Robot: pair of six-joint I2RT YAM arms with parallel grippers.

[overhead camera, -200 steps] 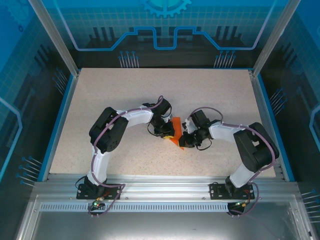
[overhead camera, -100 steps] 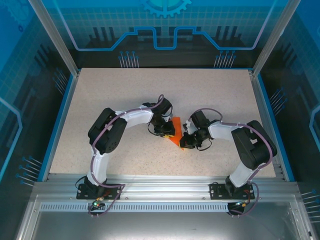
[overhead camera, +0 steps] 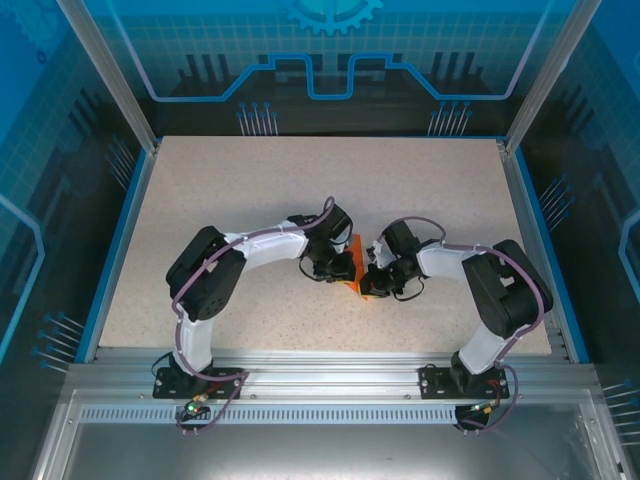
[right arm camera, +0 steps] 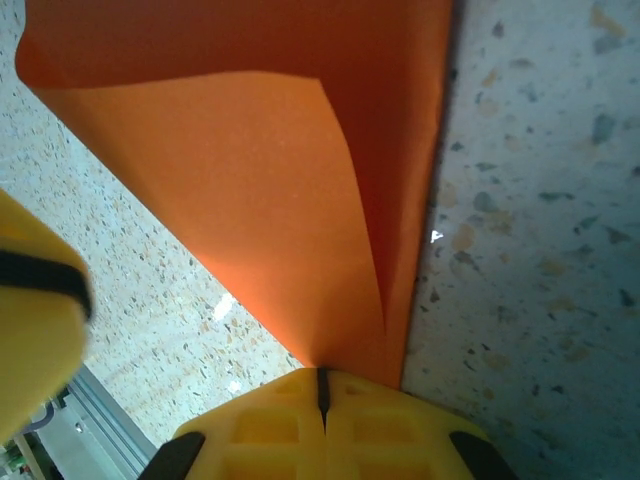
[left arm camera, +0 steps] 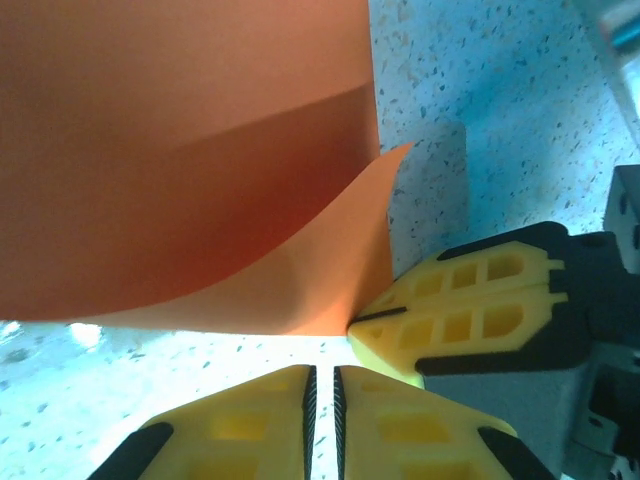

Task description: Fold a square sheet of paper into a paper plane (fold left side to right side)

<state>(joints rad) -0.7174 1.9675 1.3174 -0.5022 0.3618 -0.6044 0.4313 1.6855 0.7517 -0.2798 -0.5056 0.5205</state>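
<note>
right gripper (right arm camera: 322,402): clamped on the paper's near corner, at the bottom edge.
square sheet of paper (right arm camera: 250,170): folded over, flap curled, laid on the speckled table (right arm camera: 540,250).
left edge: a blurred yellow finger (right arm camera: 30,310) is seen.

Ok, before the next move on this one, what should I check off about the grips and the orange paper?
1. The right gripper is shut on a corner of the square sheet of paper: ok.
2. The left gripper has hold of the paper: not ok; its fingers are slightly apart just short of the paper's edge.
3. The pinched corner is lifted off the table, with the flap curling: ok.
4. There is room between the two grippers: not ok; they sit nearly tip to tip.
5. The flap's edge lines up with the layer beneath: cannot tell.
</note>
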